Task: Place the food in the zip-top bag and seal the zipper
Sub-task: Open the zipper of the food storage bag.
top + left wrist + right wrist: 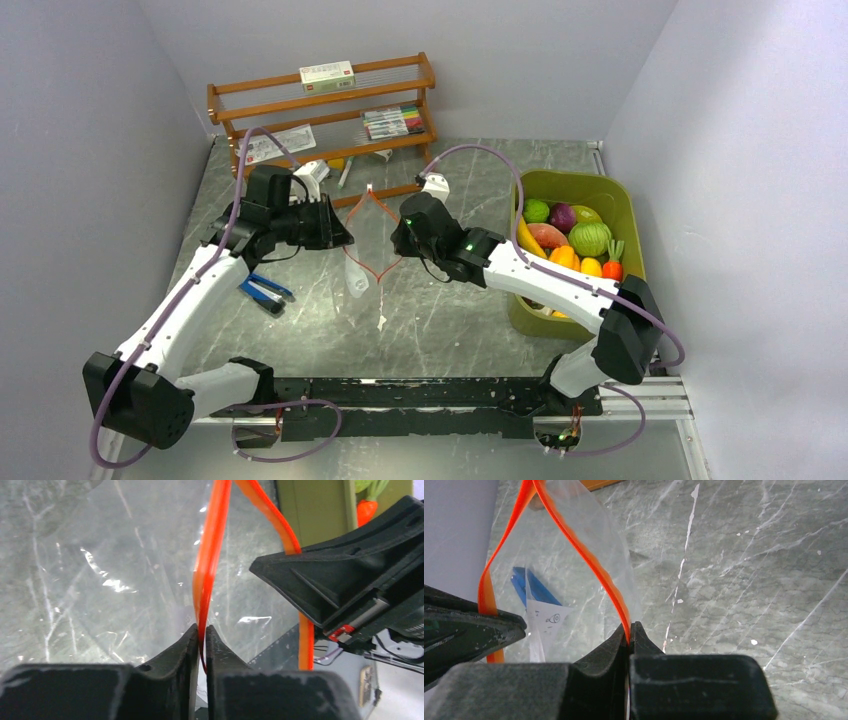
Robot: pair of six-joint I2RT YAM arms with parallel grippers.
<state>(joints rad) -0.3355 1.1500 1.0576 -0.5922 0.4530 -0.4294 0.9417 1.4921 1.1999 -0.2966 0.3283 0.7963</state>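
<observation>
The clear zip-top bag [360, 268] hangs between my two grippers over the middle of the table. Its red-orange zipper [368, 200] is pulled apart into a diamond-shaped mouth. My left gripper [343, 238] is shut on the zipper's left strip [209, 555], as the left wrist view [202, 630] shows. My right gripper [398, 242] is shut on the right strip [589, 560], as the right wrist view [630, 627] shows. The food [570, 238], glossy toy fruits and vegetables, lies in the olive-green bin [525, 310] at the right. No food shows inside the bag.
A wooden rack [325, 110] stands at the back with marker pens [392, 122] and a small box [327, 76]. A blue-handled tool [265, 290] lies on the table under my left arm. Walls close in on the left, back and right.
</observation>
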